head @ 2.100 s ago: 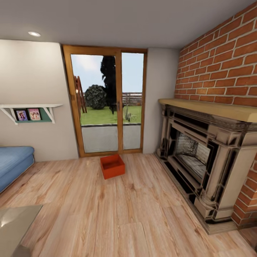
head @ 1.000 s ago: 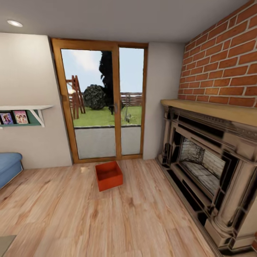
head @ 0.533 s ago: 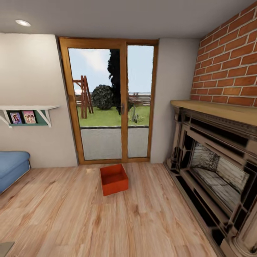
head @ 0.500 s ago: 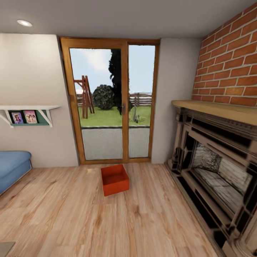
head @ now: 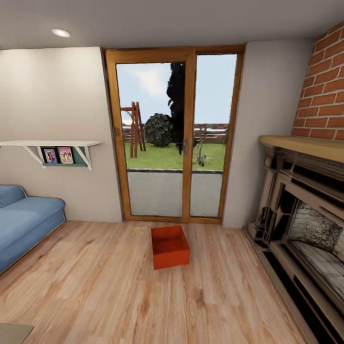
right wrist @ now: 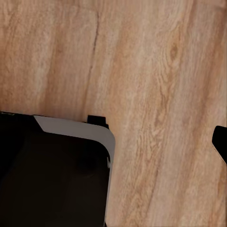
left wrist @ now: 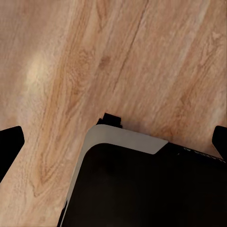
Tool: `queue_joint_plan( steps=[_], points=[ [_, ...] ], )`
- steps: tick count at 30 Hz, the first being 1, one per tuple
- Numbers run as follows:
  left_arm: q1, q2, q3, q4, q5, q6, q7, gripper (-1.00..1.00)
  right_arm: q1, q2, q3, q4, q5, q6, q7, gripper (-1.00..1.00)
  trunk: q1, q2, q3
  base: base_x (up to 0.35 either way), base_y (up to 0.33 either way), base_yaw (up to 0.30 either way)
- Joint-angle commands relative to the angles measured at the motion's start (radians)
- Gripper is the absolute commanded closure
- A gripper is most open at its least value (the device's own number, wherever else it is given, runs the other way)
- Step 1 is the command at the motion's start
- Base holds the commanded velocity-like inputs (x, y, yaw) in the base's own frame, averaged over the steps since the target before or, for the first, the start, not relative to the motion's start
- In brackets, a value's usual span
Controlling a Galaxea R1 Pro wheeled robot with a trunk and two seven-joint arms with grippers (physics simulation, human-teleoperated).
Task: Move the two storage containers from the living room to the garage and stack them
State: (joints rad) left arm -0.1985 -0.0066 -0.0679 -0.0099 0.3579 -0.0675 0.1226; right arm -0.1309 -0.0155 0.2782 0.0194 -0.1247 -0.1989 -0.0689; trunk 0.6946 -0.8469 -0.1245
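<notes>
Nearest, both wrist views look down on light wood-plank flooring [left wrist: 142, 56] with a dark robot base panel [left wrist: 142, 189], pale-trimmed at its corner, under each camera. Left claw [left wrist: 113, 142]: black finger tips poke in at both edges of its view, wide apart, nothing between them, so released. Right claw: a single black tip [right wrist: 221, 142] at the frame edge, the other finger out of frame, so can't tell if released or clenched.

Head view, near to far. Corner of a pale glass-topped bench [head: 12, 333] at lower left. Bare plank floor ahead. Blue sofa [head: 26, 224] against the left wall. Fireplace [head: 306, 224] with beige ornate surround along the right, wood mantel on top, red brick wall [head: 327, 91] above it.

One storage container [head: 170, 246], orange-red, open-topped, empty, sits flat on the planks in the living room, about mid-floor, turned slightly askew, just in front of the glass doors [head: 174, 138] and well apart from sofa and fireplace. Nothing touching it.

Further back: wood-framed doors with lawn, a bush and a wooden fence outside. White wall shelf [head: 52, 145] left of the doors, two small framed photos [head: 58, 155] beneath it. Recessed ceiling light [head: 60, 33] above.
</notes>
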Motion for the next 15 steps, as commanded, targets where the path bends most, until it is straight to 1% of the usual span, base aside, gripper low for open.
queue_joint_plan(
  steps=[1, 15],
  points=[
    [-0.001, -0.001, -0.007, 0.001, 0.007, -0.003, 0.003, -1.00, -0.001, 0.000, 0.009, 0.002, -0.011, -0.005, 0.001, -1.00, 0.001, -0.001, -0.002, 0.320, 0.000, 0.112],
    [-0.001, -0.001, -0.007, 0.001, 0.007, -0.003, 0.003, -1.00, -0.001, -0.003, 0.012, 0.002, -0.012, -0.007, 0.012, -1.00, 0.001, -0.001, -0.002, 0.320, 0.000, 0.011]
  ],
)
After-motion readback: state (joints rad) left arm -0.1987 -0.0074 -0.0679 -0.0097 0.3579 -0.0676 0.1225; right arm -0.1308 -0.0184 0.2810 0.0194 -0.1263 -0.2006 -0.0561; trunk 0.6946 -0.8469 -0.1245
